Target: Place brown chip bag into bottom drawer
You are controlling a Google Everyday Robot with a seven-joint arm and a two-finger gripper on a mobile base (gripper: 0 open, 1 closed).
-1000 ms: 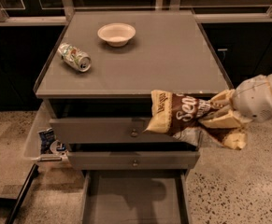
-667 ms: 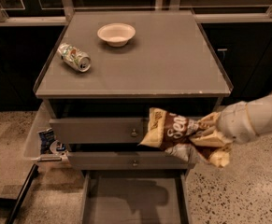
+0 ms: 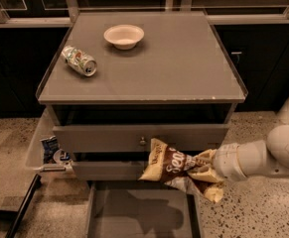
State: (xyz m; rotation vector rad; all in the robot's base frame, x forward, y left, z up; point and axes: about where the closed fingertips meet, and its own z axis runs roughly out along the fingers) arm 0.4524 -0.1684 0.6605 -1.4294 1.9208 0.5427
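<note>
My gripper (image 3: 203, 171) comes in from the right on a white arm and is shut on the right end of the brown chip bag (image 3: 171, 165). The bag has cream-yellow ends and white lettering; it hangs tilted in front of the middle drawer, above the right part of the open bottom drawer (image 3: 139, 209). The bottom drawer is pulled out at the frame's lower edge, a shallow grey tray with the bag's shadow on its floor. The fingers are mostly hidden by the bag.
On the grey cabinet top (image 3: 183, 68) stand a white bowl (image 3: 124, 35) and a can lying on its side (image 3: 79, 60). The top drawer (image 3: 139, 138) is slightly open. A small blue-white packet (image 3: 49, 149) sits in a clear bin at the cabinet's left.
My arm has moved down and to the left with the bag, from the level of the top drawer to just above the open bottom drawer.
</note>
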